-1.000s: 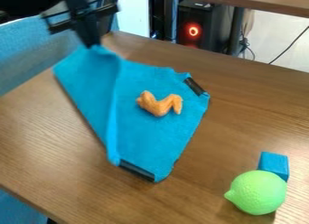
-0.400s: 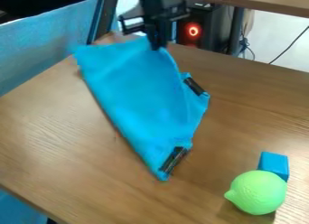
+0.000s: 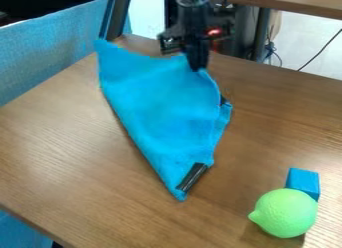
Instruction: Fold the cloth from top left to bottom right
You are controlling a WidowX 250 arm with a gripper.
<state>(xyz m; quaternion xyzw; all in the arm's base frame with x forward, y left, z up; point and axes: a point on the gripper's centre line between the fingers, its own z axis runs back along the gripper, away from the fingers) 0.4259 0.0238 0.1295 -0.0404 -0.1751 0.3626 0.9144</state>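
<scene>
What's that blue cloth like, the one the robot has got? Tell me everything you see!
The cloth is bright blue and looks soft, like thin felt or towel. It lies slanting on the brown wooden table, folded over itself, so it looks like a long, lopsided triangle. A narrow strip of the layer underneath peeks out along its right side. Black strips sit near its bottom tip and at its right corner. The gripper touches its top edge, and the narrow end points down toward the camera.

Cloth (image 3: 157, 112) lies on the table (image 3: 67, 152) left of centre; fruit (image 3: 286, 214) sits lower right; block (image 3: 304, 180) just behind it.
</scene>
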